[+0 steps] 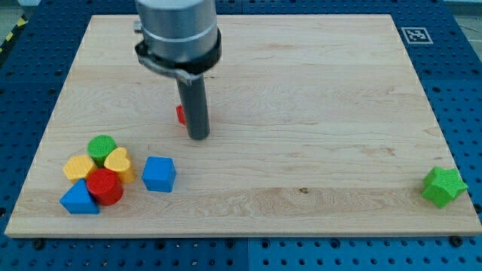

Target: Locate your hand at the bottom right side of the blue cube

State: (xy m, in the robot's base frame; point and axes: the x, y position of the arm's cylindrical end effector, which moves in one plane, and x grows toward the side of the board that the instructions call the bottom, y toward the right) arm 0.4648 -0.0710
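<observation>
The blue cube (159, 174) sits on the wooden board (301, 90) at the lower left. My tip (198, 137) is above and to the right of the cube, about a cube's width clear of it. The rod stands in front of a red block (181, 114), which it mostly hides; its shape cannot be made out.
Left of the blue cube is a tight cluster: a green cylinder (102, 147), a yellow heart (117, 162), a yellow block (77, 166), a red cylinder (105, 187) and a blue triangular block (77, 199). A green star (443, 186) lies at the right edge.
</observation>
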